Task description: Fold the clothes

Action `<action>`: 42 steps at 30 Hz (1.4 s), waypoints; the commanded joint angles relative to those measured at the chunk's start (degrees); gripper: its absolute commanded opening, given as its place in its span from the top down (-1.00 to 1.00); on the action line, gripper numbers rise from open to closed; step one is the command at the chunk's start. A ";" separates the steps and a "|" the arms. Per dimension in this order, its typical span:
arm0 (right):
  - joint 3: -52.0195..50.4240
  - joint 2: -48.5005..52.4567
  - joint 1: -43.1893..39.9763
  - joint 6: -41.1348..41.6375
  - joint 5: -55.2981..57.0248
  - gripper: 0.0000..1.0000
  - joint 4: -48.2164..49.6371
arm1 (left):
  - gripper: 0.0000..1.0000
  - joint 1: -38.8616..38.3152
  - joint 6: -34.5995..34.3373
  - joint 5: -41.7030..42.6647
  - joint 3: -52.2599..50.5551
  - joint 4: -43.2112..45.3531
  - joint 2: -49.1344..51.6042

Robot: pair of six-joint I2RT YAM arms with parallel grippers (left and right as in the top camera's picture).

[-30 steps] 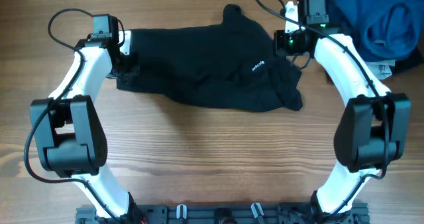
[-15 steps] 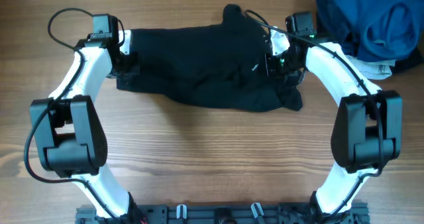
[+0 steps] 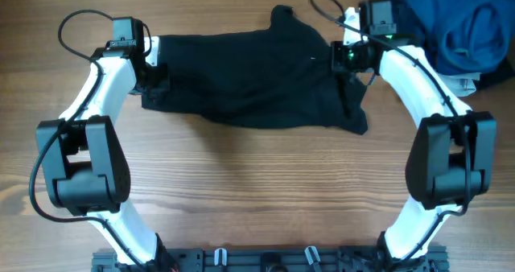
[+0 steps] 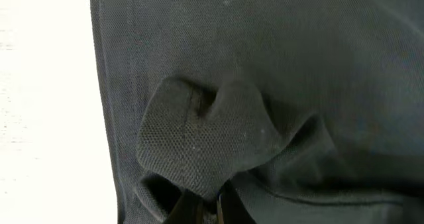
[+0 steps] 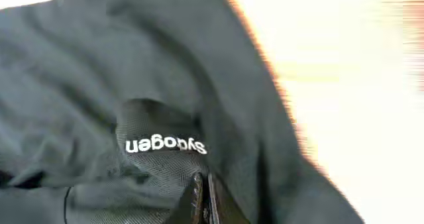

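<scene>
The black garment [image 3: 249, 83] lies wrinkled and spread across the far middle of the table. Its tiny white logo [image 3: 312, 59] sits near the right side and reads clearly in the right wrist view [image 5: 165, 145]. My left gripper [image 3: 157, 72] is at the garment's left edge, shut on a raised pinch of black fabric [image 4: 212, 207]. My right gripper [image 3: 338, 61] is at the garment's right side, shut on a fold of fabric just below the logo [image 5: 204, 197]. The black fabric fills most of both wrist views [image 4: 265, 85].
A bright blue garment [image 3: 455, 22] is bunched at the far right corner. A small white folded piece [image 3: 464, 84] sits just below it, beside my right arm. Bare wooden table [image 3: 257, 191] stretches in front of the black garment.
My right gripper reached left onto the garment by the logo, closed on the fabric, then pulled back right and up with it. The logo shifted with it. The left arm stayed put.
</scene>
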 commanded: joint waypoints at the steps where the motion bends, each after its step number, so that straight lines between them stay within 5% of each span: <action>1: 1.44 0.48 -1.68 -0.63 1.36 0.91 0.44 | 0.92 0.26 -0.20 -0.28 0.74 1.05 0.55; 20: 1.31 0.50 -1.68 -1.29 1.60 0.91 0.39 | 0.90 2.43 -5.99 -5.90 2.71 9.99 -0.20; 21: 1.31 0.50 -1.68 -1.31 1.60 0.91 0.37 | 0.83 2.49 -6.01 -5.88 2.71 9.92 -0.20; 23: 1.33 0.50 -1.68 -1.33 1.55 0.89 0.46 | -0.49 2.27 -5.99 -5.84 2.71 9.90 -0.20; 25: 1.60 0.09 -1.68 -1.57 1.14 -0.22 0.17 | -0.95 2.14 -5.99 -5.84 2.71 8.81 -0.39; 27: 3.28 -1.31 -1.66 -3.30 1.05 -0.68 -1.95 | -0.99 2.14 -5.97 -5.81 2.99 6.47 -1.51; 32: 19.39 -1.77 -1.42 -11.32 0.90 -0.93 -12.81 | -0.99 2.14 -5.73 1.31 21.20 -7.26 -3.13; 42: 20.06 2.32 6.12 -14.21 1.22 -0.93 -4.35 | -0.94 1.53 -1.60 3.02 23.47 7.10 12.09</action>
